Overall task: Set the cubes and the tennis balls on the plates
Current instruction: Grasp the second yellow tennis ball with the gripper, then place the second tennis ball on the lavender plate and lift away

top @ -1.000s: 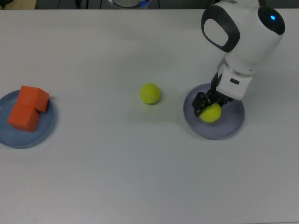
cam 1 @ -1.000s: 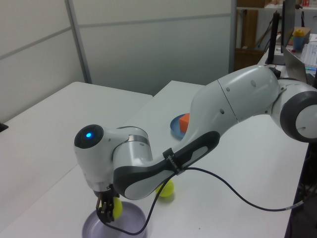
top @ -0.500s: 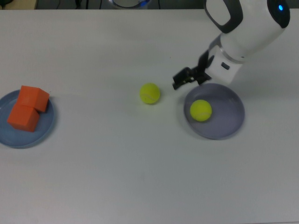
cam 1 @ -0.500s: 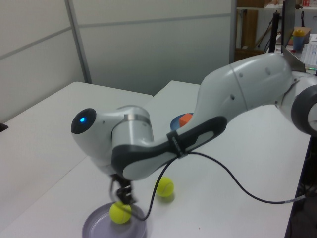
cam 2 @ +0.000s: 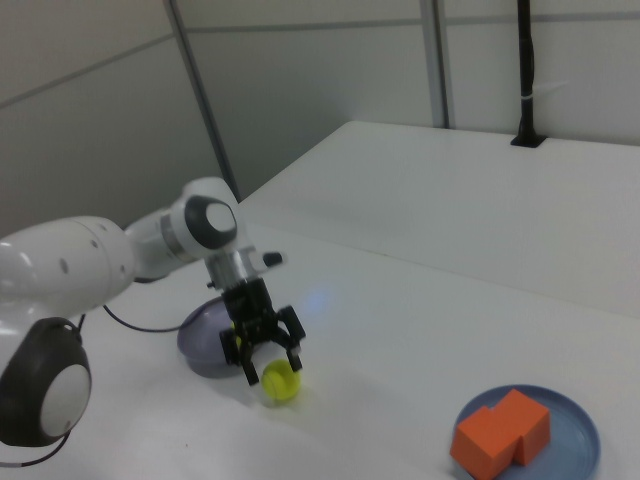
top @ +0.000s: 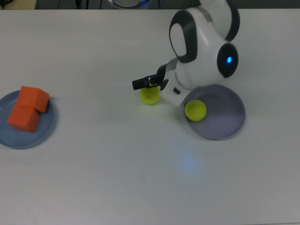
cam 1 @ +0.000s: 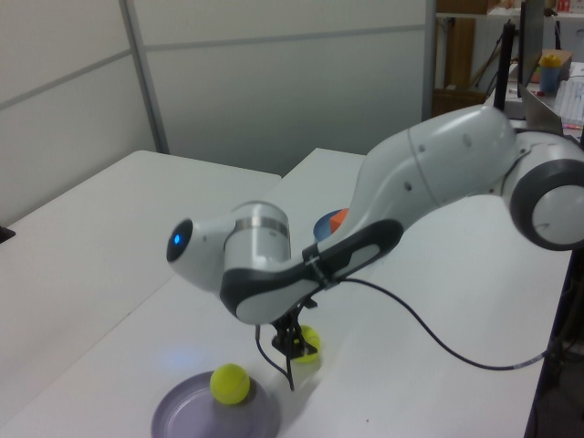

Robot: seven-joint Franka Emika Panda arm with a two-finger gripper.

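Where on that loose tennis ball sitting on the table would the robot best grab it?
Probably across its widest middle, from straight above. The loose tennis ball is round and sits free on the white table, so any opposite sides work. The open end effector already straddles it from above.

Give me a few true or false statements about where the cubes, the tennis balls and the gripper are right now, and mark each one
1. Both orange cubes sit on the light blue plate. True.
2. Both tennis balls are on the lavender plate. False: one tennis ball lies on it, the other ball is on the table.
3. The gripper is open, its fingers either side of the ball on the table. True.
4. The gripper is over the blue plate. False: it is near the lavender plate, far from the blue one.
5. One cube lies on the bare table. False: both are on the blue plate.
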